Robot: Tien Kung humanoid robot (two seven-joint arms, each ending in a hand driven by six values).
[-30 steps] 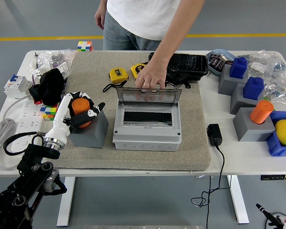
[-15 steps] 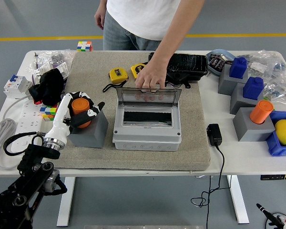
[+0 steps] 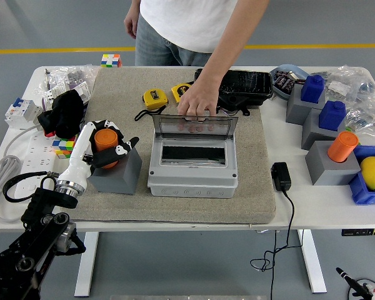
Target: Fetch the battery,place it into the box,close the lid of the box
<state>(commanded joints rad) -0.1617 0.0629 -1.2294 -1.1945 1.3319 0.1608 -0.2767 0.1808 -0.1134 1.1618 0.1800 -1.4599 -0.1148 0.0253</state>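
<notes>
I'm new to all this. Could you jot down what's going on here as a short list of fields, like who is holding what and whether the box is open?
Left hand: closed around the orange battery standing in a grey holder
Right hand: empty, off the table's near edge
Grey box: on the mat, lid raised, dark slot inside looks empty
Person's hand: holding the lid's top edge
Other orange battery: in a grey holder, right side

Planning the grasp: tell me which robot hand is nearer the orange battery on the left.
Left. The left hand is wrapped around the orange battery in its grey holder; the right hand is far off to the right.
</notes>
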